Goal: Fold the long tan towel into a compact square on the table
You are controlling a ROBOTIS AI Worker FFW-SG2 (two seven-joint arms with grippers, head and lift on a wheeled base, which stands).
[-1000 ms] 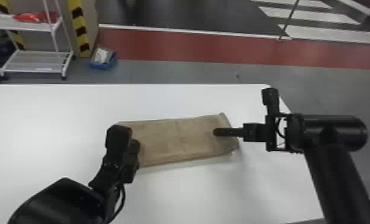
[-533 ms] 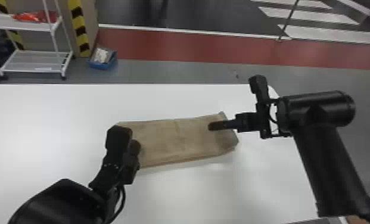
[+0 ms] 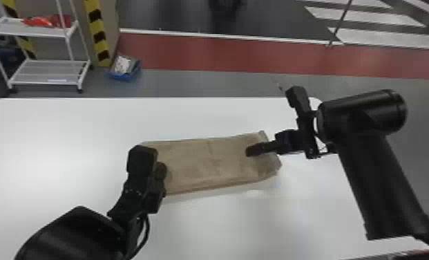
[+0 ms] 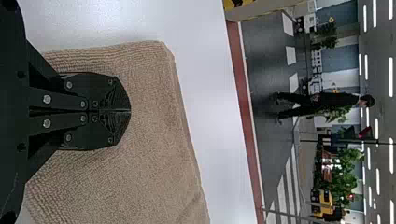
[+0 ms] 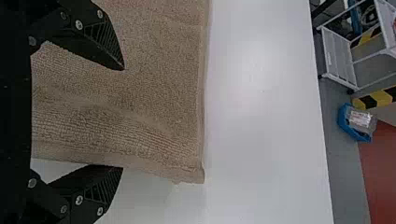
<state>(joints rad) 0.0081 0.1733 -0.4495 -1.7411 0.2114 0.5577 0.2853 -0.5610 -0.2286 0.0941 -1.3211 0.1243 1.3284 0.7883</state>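
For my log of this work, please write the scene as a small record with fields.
Towel: tan, lying flat as a long rectangle, not yet a compact square
Surface: white table
Left end effector: fingers shut, over the towel's left end
Right end effector: fingers open, one over the towel's right end, the other beyond its edge
Background: white cart, blue bin on the floor

The towel (image 3: 206,166) is ribbed, matt cloth; the table (image 3: 68,131) smooth.
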